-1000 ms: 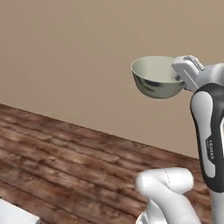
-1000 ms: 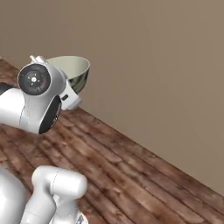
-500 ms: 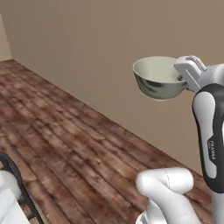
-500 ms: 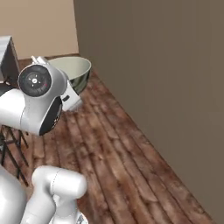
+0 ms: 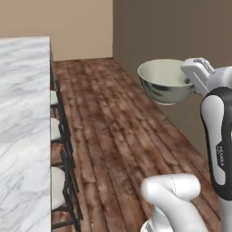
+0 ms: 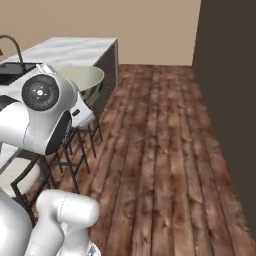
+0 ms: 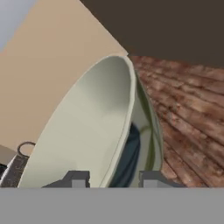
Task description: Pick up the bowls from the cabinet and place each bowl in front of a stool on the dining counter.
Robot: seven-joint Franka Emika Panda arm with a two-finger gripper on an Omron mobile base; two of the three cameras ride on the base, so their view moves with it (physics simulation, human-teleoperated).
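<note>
My gripper (image 7: pixel 111 178) pinches the rim of the glossy pale grey-green bowl (image 5: pixel 164 82), held in the air above the brown plank floor (image 5: pixel 122 136). The white marble dining counter (image 5: pixel 22 113) and cream-seated stools (image 5: pixel 59 186) stand alongside, close together.

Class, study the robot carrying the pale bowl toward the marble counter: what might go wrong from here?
1. The fingers pinch only the rim of the bowl, held in the air over the wood floor; it might slip and fall.
2. The stools stand tight against the dining counter; the base may bump them.
</note>
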